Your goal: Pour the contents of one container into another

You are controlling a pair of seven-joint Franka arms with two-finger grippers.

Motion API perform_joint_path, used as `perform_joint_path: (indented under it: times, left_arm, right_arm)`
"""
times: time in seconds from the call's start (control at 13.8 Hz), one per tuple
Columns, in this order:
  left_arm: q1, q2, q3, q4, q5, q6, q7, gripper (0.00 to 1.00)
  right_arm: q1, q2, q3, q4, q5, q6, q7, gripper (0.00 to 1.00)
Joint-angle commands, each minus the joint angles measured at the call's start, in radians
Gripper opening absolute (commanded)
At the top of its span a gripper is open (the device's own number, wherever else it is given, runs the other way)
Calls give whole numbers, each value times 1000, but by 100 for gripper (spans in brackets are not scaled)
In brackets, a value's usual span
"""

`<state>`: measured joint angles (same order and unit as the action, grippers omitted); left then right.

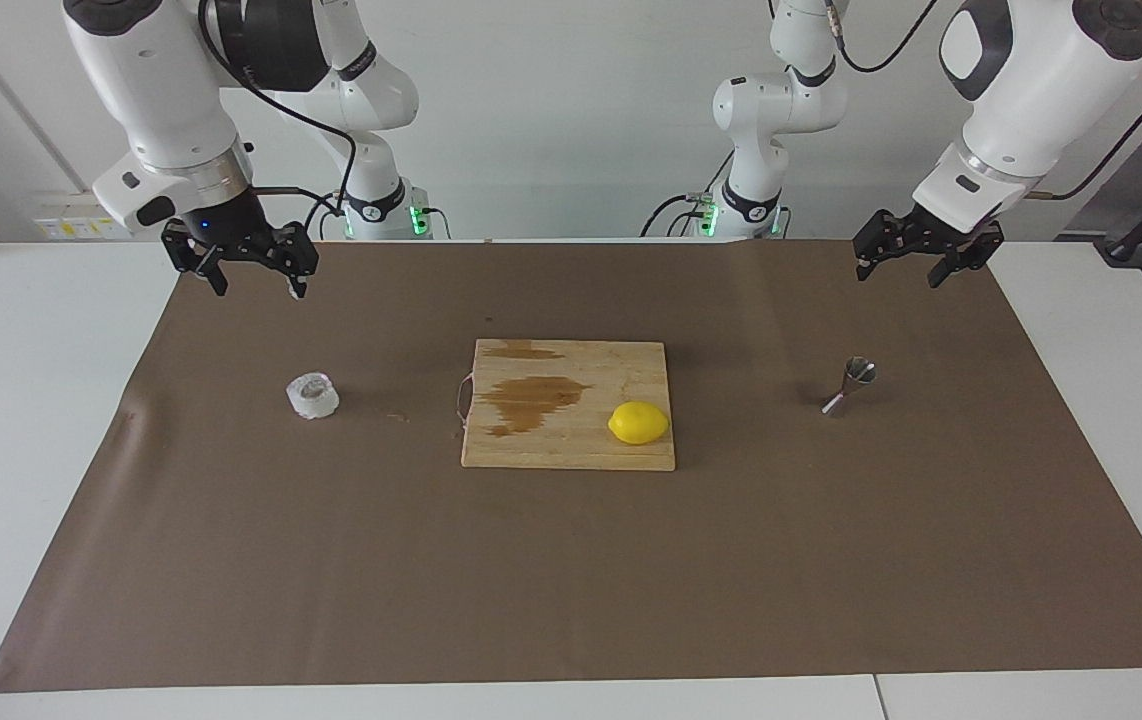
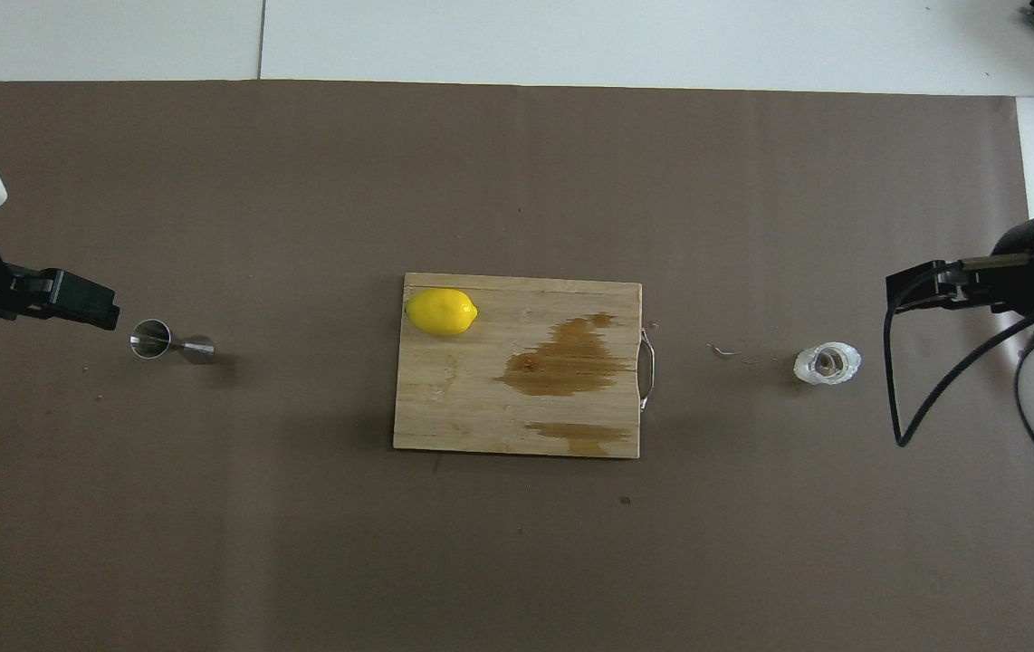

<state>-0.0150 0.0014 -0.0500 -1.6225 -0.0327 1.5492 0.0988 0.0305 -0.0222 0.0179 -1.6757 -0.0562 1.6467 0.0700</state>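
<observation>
The cup (image 1: 312, 396) sits at centre-left of the facing view, just below the right gripper (image 1: 249, 268), fingers apart and empty. The jigger (image 1: 850, 385) (upright, centre-right) stands below the left gripper (image 1: 913, 258), likewise spread and empty.

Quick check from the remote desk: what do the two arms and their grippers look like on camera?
Both arms are glossy white with rounded shells and dark grey joint caps. Black cables loop loosely along each. A silver metal ring joins each wrist to its black left gripper and right gripper, each with two slim black fingers. Green lights glow at both bases.
</observation>
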Motion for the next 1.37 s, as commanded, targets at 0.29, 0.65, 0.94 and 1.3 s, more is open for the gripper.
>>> perform_joint_path:
  times: [0.29,0.65,0.94,1.3]
  left_arm:
    - [115,58,2,-137,-58,5,-16,100]
    - [184,98,4,-218,-72,2,-56,100]
    - [247,149,4,-197,-162,-107,-56,100]
    - [257,226,55,-165,-219,-198,-67,100]
  right_arm:
    - [-17,-25,8,-30,27,16,4,100]
    - [-17,-25,8,-30,27,16,4,100]
    - [-17,-25,8,-30,27,16,4,100]
    - [-17,-25,8,-30,27,16,4,100]
